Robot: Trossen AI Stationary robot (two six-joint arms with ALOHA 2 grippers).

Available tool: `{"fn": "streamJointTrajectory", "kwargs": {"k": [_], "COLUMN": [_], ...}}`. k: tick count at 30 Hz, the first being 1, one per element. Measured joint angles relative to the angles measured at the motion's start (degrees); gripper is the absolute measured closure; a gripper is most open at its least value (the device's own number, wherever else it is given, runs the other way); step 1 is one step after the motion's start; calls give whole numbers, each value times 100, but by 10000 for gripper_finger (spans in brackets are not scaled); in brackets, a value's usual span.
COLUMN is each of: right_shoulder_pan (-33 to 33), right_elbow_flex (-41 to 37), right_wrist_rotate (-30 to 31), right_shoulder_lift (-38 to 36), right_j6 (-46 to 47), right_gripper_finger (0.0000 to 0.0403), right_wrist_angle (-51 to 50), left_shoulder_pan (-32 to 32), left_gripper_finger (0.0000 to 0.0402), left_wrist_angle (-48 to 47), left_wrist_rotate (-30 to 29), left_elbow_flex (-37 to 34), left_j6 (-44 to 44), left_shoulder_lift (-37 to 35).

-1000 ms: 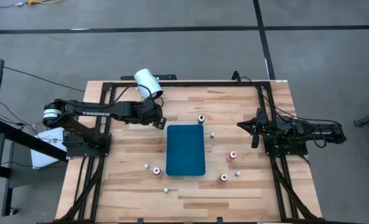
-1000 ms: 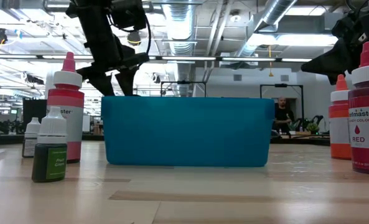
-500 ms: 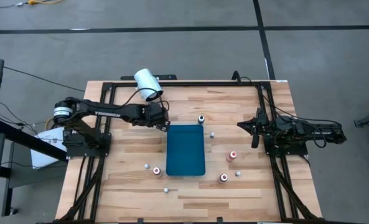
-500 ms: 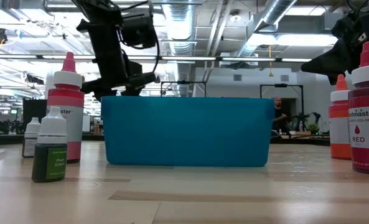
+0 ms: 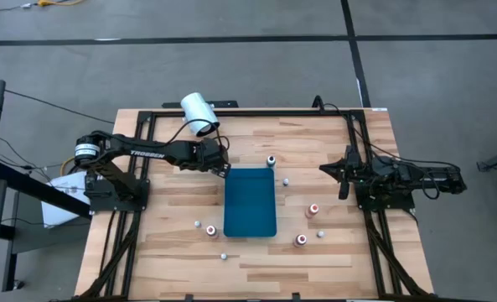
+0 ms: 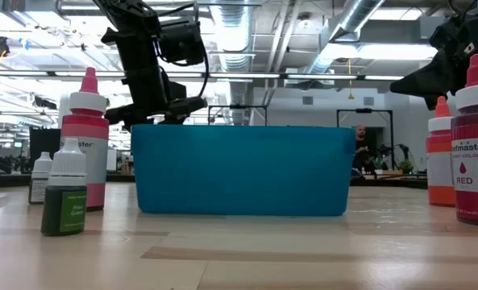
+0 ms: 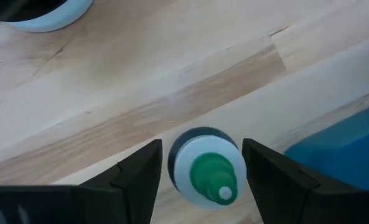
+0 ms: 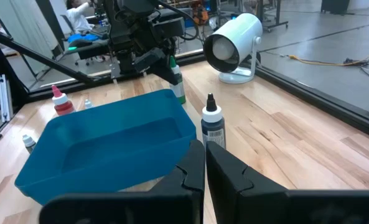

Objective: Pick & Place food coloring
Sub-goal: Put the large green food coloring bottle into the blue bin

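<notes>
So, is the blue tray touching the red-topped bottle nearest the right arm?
Apart. The high view shows bare wood between the red-topped bottle and the blue tray.

Beyond your wooden table [image 5: 332,260] lies a grey concrete floor [image 5: 231,67] crossed by dark lines. Look level across it: exposed silver ducts [image 6: 359,20] and pipes run under the ceiling, strip lights glow, and a person [image 6: 366,149] stands far back among workbenches and dark frames.

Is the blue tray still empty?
Empty. The blue tray shows only bare floor; the green-topped bottle sits between the left gripper fingers, outside it.
</notes>
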Motion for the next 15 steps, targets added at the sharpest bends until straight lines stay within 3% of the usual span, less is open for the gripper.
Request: {"fn": "streamJointTrajectory", "kwargs": {"k": [8,15], "right_shoulder_pan": [-1,0], "right_elbow_flex": [0,-1], "right_wrist_rotate": [0,0], "right_shoulder_lift": [0,0], "right_j6": [0,0], "right_gripper_finger": [396,396], "right_wrist_angle": [-1,-1], "left_shoulder_pan": [0,-1], "left_gripper_finger": [263,250], "left_wrist_angle": [-14,-18], "left_wrist_rotate": [50,74], "left_elbow_flex": [0,0], "left_j6": [70,70], "left_shoulder_lift": [-7,-9]}}
